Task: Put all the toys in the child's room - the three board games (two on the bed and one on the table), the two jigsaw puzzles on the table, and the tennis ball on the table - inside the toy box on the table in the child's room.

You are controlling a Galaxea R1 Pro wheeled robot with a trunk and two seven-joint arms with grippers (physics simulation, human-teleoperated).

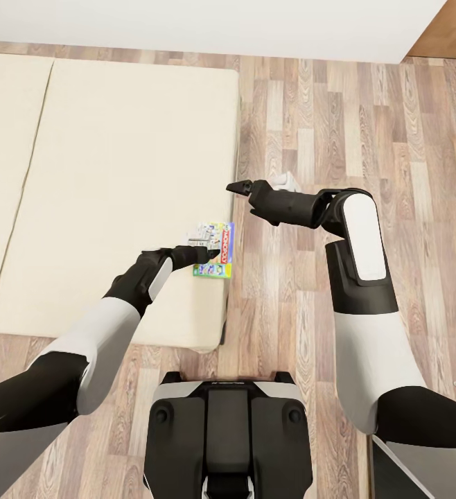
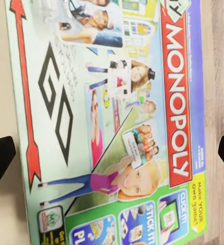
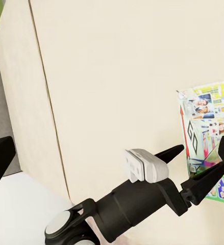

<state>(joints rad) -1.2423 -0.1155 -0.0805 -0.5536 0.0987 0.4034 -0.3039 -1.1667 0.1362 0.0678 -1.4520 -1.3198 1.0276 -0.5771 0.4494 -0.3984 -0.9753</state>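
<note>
Monopoly board game (image 1: 214,250) lies flat on the bed (image 1: 117,173), at its edge, directly beneath the left pincer (image 1: 202,254), whose fingers are spread apart. Right pincer (image 1: 236,187) hovers nearby over the floor (image 1: 366,118), state unclear.

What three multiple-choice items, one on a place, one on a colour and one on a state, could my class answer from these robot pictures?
1. Where does the board game lie?
A. on the floor
B. on the bed near its edge
C. in a bin

2. What colour is the band behind the word MONOPOLY?
A. red
B. black
C. yellow

3. How is the left gripper?
A. shut on the box
B. open over the box
C. holding a ball

Answers:
1 B: the box rests on the beige mattress by the floor side.
2 A: the left wrist view shows white letters on red.
3 B: the right wrist view shows its fingers spread.
</note>
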